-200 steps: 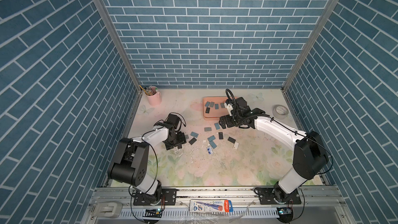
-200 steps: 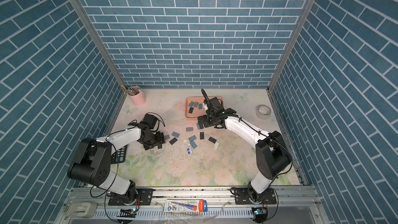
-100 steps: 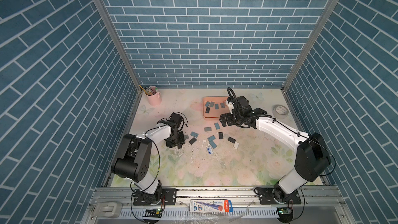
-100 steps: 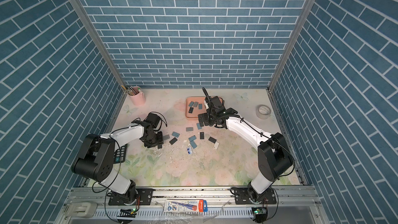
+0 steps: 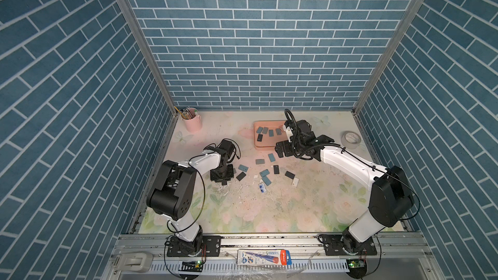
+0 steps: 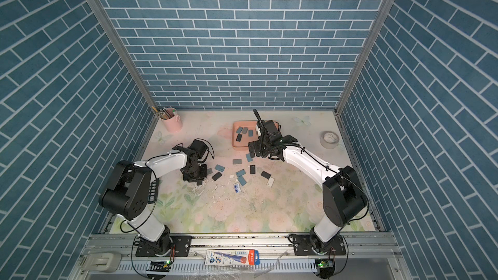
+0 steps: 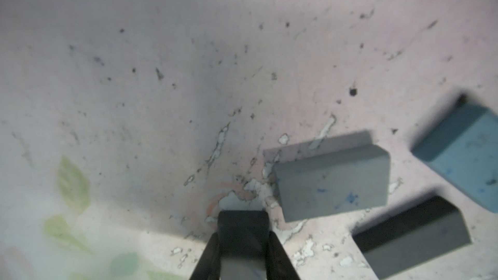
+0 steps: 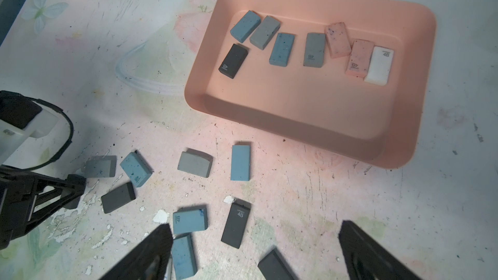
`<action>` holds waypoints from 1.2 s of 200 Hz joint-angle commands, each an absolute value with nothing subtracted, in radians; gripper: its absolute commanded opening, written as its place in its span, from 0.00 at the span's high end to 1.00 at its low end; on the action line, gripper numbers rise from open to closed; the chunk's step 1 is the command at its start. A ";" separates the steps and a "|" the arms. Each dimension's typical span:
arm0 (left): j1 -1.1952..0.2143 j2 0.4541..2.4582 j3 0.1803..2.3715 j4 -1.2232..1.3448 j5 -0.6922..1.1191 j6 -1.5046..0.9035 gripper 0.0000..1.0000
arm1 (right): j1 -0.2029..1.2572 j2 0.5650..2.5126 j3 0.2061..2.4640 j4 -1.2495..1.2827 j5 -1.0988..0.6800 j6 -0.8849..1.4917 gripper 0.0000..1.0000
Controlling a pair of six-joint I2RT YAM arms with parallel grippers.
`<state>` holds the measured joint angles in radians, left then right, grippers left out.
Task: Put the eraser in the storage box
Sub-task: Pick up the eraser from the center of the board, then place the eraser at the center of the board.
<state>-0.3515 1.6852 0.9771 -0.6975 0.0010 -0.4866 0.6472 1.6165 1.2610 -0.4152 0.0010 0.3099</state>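
The storage box point(image 5: 265, 144) point(image 6: 240, 144) point(image 8: 301, 127) is a salmon-pink tray at the back middle, with several erasers lying in it. More blue, grey and black erasers lie scattered on the mat in front of it. My left gripper point(image 5: 224, 181) point(image 7: 244, 238) points down at the left end of that scatter, shut on a dark eraser point(image 7: 242, 224) that fills the gap between its fingers. A grey eraser point(image 7: 331, 184) lies just beside it. My right gripper point(image 5: 280, 152) point(image 8: 256, 231) hangs open over the mat by the box's front edge, above a black eraser point(image 8: 236, 224), holding nothing.
A pale pink pencil cup point(image 5: 193, 124) stands at the back left and a tape roll point(image 5: 350, 139) at the back right. A white eraser point(image 5: 295, 182) and a small wrapper point(image 5: 262, 187) lie on the mat. Chipped mat flakes surround the left gripper.
My left gripper's fingers have closed in onto the dark eraser, and that arm has edged to the right. The right arm has barely shifted and its gripper stays open.
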 commanded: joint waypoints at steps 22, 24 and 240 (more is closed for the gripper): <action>-0.397 1.644 1.139 -0.789 -0.020 -0.404 0.72 | 0.637 1.572 1.271 -0.428 0.006 0.347 0.01; -0.400 1.642 1.152 -0.792 -0.021 -0.401 0.72 | 0.636 1.572 1.272 -0.428 0.005 0.347 0.01; -0.533 2.390 2.224 -0.793 0.059 -0.188 0.72 | 0.427 1.517 1.257 -0.485 -0.047 0.441 0.01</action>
